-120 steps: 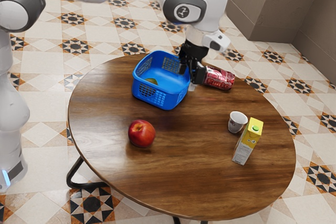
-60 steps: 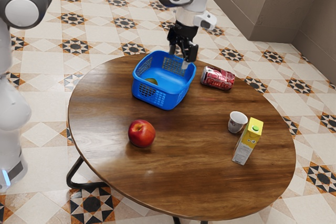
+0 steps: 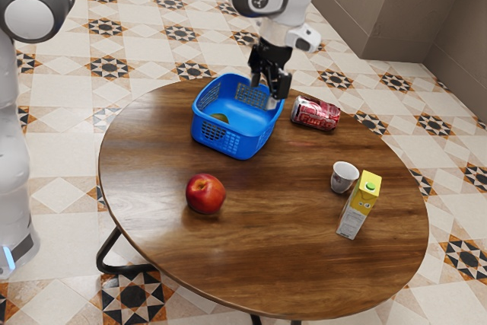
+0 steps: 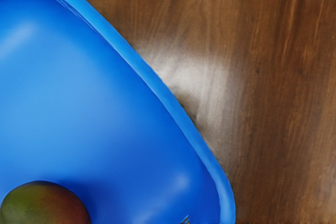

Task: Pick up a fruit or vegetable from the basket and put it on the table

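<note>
While the hand [image 3: 265,92], spread wide, hangs above the blue basket [image 3: 246,145], the table [image 3: 281,256] carries: red can [image 3: 316,113], apple [image 3: 205,194], cup [image 3: 343,178], carton [image 3: 359,205].

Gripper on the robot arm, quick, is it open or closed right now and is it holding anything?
Gripper: open, fingers apart, holding nothing, up by the rim of the blue basket.

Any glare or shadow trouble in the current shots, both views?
Wrist view: pale glare on the table beside the basket, soft highlights on the basket's blue inside, green-and-red fruit dim. Exterior view: whitish sheen on the tabletop toward the view's left, soft shadow under the apple; fruit in the basket mostly hidden by its wall.
</note>
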Controlling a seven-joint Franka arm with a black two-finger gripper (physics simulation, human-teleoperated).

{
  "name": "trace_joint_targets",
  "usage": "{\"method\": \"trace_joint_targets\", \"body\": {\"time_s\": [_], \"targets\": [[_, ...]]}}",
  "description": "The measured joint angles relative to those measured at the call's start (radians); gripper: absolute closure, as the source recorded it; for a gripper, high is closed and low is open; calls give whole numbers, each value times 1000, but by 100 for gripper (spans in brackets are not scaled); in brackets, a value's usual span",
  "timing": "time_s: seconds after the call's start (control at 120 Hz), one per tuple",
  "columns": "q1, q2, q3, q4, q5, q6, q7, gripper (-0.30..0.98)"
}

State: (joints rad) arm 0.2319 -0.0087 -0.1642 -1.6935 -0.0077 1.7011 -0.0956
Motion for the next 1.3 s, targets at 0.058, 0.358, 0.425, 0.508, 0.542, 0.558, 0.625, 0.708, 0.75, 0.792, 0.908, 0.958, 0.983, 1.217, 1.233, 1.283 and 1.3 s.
{"method": "trace_joint_targets", "body": {"time_s": [0.058,0.358,0.425,0.508,0.542,0.558,0.625,0.708,0.75,0.792,0.908,0.958,0.983,1.217,1.233,1.283,1.3], "targets": [[-50,-1,42,-1,1,0,0,0],[-202,-4,166,-8,21,-19,6,0],[-212,-6,176,-7,29,-24,7,0],[-208,-8,180,-5,39,-34,9,0],[-207,-8,184,-7,44,-39,11,0],[-214,-8,194,-11,46,-42,13,0],[-229,-22,228,-37,52,-50,18,0],[-195,-66,255,-100,56,-56,24,0],[-145,-83,267,-124,57,-59,27,0],[-96,-91,273,-141,57,-59,30,0],[-70,-92,277,-154,56,-52,36,0],[-80,-91,278,-155,55,-47,39,0],[-83,-92,278,-155,55,-46,40,0],[-85,-80,277,-155,51,-30,49,0],[-86,-78,277,-155,50,-29,49,0],[-90,-74,276,-155,47,-26,51,0],[-91,-72,276,-155,46,-25,51,0]]}}
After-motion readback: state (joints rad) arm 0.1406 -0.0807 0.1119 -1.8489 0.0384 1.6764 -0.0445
